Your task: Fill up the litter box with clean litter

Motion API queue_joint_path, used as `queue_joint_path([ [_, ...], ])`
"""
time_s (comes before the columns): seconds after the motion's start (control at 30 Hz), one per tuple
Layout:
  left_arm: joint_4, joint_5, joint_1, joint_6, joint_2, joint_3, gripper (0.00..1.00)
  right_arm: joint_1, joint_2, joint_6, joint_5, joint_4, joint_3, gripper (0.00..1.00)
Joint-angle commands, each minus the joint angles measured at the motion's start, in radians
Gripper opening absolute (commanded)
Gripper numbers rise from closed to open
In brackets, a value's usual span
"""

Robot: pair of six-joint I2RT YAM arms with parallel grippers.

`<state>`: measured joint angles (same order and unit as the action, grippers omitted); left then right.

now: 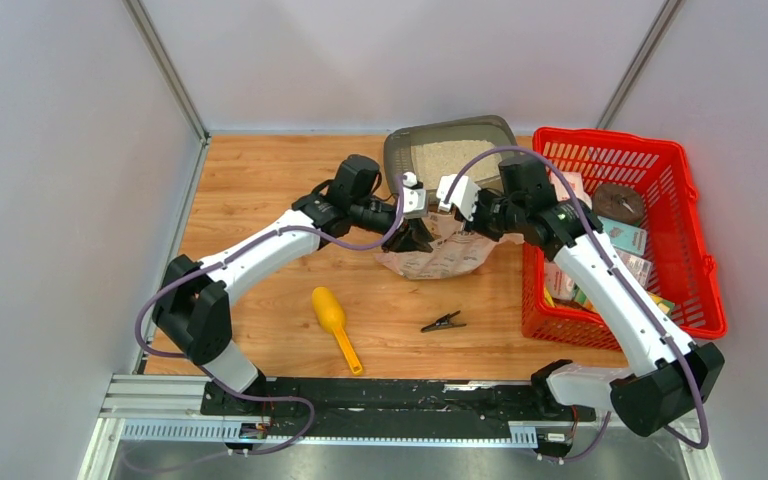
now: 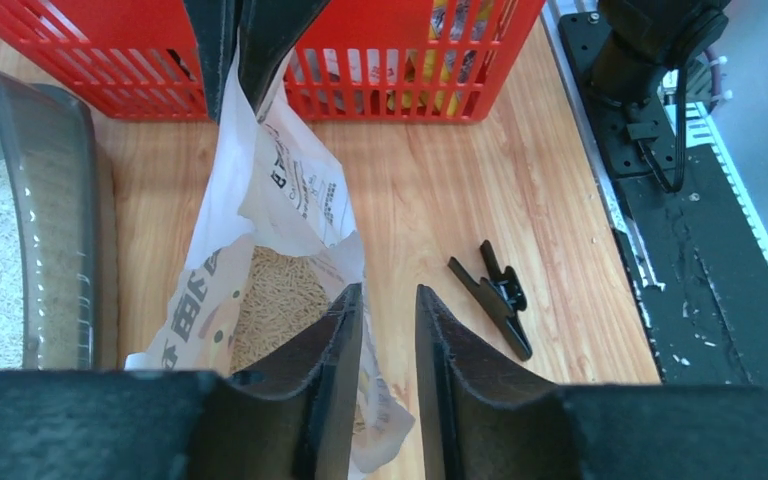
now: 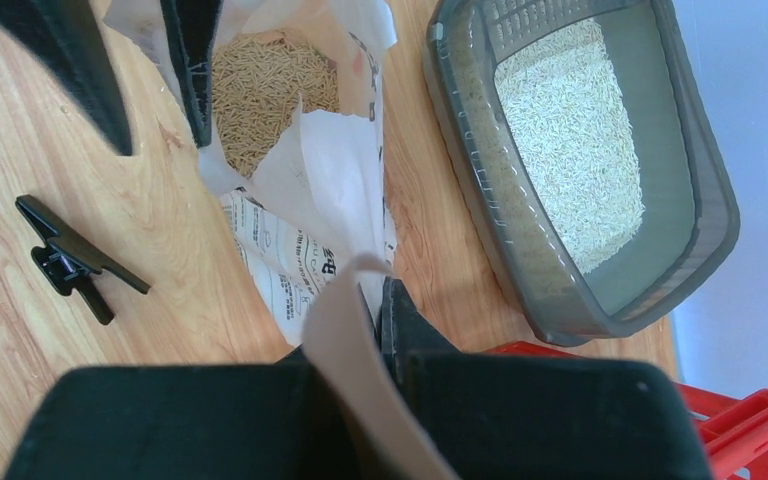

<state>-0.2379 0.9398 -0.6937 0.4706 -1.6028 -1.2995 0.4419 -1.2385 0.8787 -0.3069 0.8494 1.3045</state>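
Two grippers at the open bag (image 3: 310, 170) — one clamped, one loose

The right gripper (image 3: 375, 290) pinches the bag's paper rim between closed fingers. The left gripper (image 2: 388, 297) is spread, free above the opposite rim. Tan pellets (image 3: 265, 90) show inside. Just beyond the bag, at the table's far edge beside the red basket (image 1: 702, 240), sits the litter box (image 3: 475, 160) — clean litter (image 3: 570, 140) covers part of its floor. A black clip (image 2: 495, 295) and a yellow scoop (image 1: 332, 320) lie nearer the arm bases.
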Motion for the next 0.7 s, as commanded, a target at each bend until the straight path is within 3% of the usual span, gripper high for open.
queue_joint_path([
  [0.0,-0.003,0.044,0.020,-0.069,0.073,-0.018,0.41,-0.012,0.022,-0.029,-0.004,-0.050,0.064,0.04],
  [0.1,-0.093,0.001,0.068,-0.076,0.185,0.003,0.54,-0.012,0.036,-0.049,-0.012,-0.044,0.070,0.12],
  [0.2,-0.272,-0.159,0.089,0.003,0.320,0.055,0.61,-0.012,0.060,-0.061,-0.021,-0.038,0.075,0.41],
  [0.27,-0.337,-0.339,0.091,0.042,0.401,0.132,0.64,-0.014,0.085,-0.087,-0.024,-0.035,0.085,0.59],
  [0.37,-0.395,-0.635,0.091,-0.106,0.446,0.196,0.65,-0.011,0.117,-0.148,-0.026,-0.047,0.113,0.77],
  [0.43,-0.472,-0.782,0.092,-0.189,0.442,0.210,0.70,-0.008,0.129,-0.184,-0.031,-0.070,0.124,0.83],
  [0.53,-0.583,-0.936,0.091,-0.430,0.399,0.219,0.71,-0.006,0.146,-0.227,-0.032,-0.096,0.134,0.92],
  [0.57,-0.604,-0.935,0.092,-0.514,0.388,0.226,0.72,-0.006,0.148,-0.227,-0.032,-0.099,0.137,0.93],
  [0.67,-0.594,-0.937,0.092,-0.544,0.376,0.276,0.74,-0.005,0.145,-0.219,-0.018,-0.110,0.133,0.95],
])
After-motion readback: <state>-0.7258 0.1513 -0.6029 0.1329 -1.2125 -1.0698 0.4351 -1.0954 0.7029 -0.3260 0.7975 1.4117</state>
